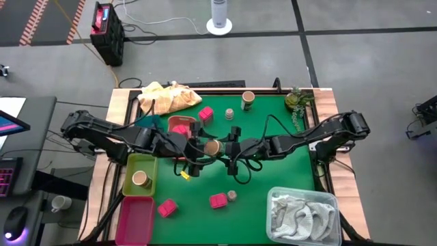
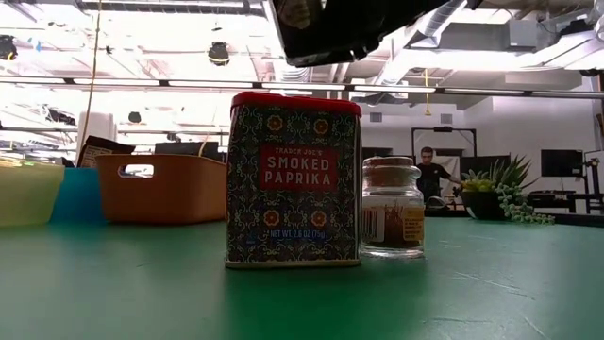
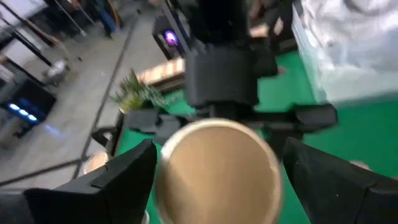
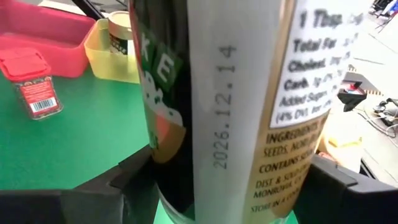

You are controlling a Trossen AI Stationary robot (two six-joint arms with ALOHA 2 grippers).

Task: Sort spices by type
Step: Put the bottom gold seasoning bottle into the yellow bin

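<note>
- Handover is my reading of the table's middle: a tan-lidded spice jar [image 1: 212,146] hangs between both arms, clear of the green mat.
- The right gripper [image 4: 230,180] is clamped on the jar's body, its fingers pressed to the label, and so carries it.
- The left gripper [image 3: 217,168] faces the lid with its fingers [image 3: 124,171] spread wide, a gap on each side; it has hold of nothing and is placed to take over the jar.
- Toward the front edge a smoked paprika tin [image 2: 293,179] and a small glass jar [image 2: 392,208] stand upright just beside each other, unsorted.
- To the left, the lime tray [image 1: 130,179] holds one tan-lidded cup [image 1: 141,179], probably this jar's destination; the left arm reaches it more easily.
- The salmon tray [image 1: 171,121] behind holds a pink tin [image 1: 181,130].
- Farthest back, another pink tin [image 1: 206,114], a little jar [image 1: 229,113] and a tan cup [image 1: 248,100] wait loose.
</note>
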